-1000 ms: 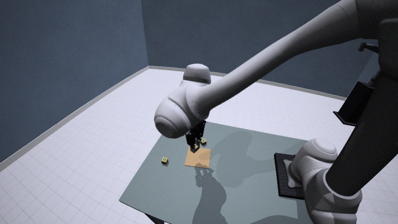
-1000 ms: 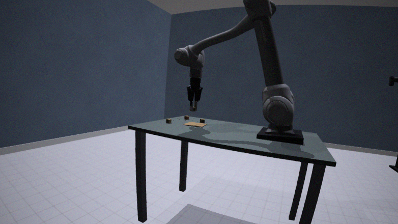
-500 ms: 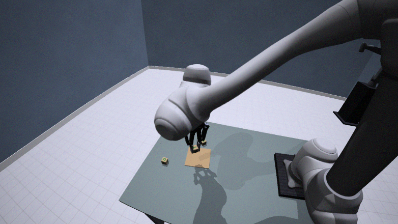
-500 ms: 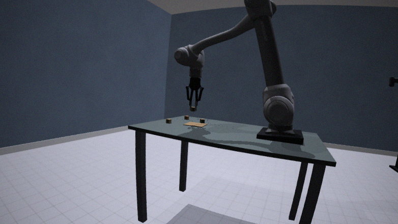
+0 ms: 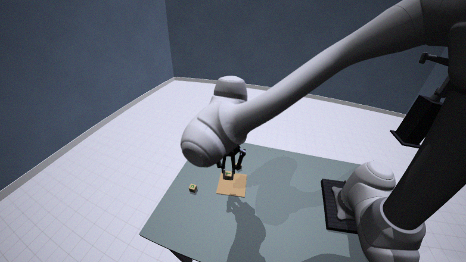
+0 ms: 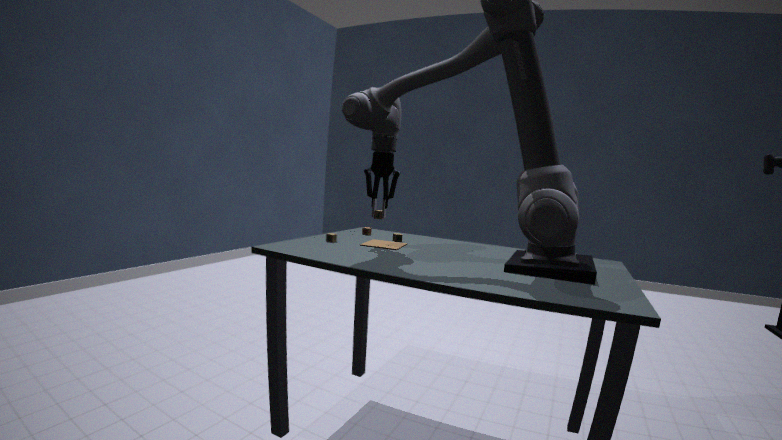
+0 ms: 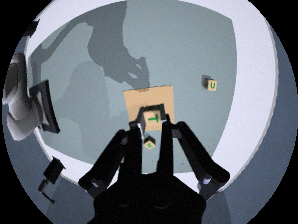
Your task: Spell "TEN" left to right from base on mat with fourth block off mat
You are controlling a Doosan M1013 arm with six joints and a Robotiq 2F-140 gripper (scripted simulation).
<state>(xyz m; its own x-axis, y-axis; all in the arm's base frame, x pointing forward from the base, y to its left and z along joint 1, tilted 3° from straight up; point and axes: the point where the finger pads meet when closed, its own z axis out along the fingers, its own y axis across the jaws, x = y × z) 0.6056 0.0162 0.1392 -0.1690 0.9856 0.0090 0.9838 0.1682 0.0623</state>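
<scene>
My gripper (image 5: 228, 173) is shut on a small wooden block (image 7: 152, 117) with a green letter that looks like a T. It holds the block well above the table, over the far part of the tan mat (image 5: 232, 184); the side view shows the gripper (image 6: 377, 212) high over the mat (image 6: 383, 244). A second block (image 5: 192, 187) with a green letter lies on the table left of the mat, off it. Two more blocks (image 6: 366, 230) (image 6: 397, 237) lie on the table beside the mat. Their letters are too small to read. Nothing lies on the mat.
The grey-green table top (image 5: 260, 202) carries the robot's base on a black plate (image 5: 338, 205) at the right. The arm's elbow (image 5: 208, 136) hides part of the table's far side in the top view. The table's left edge is close to the second block.
</scene>
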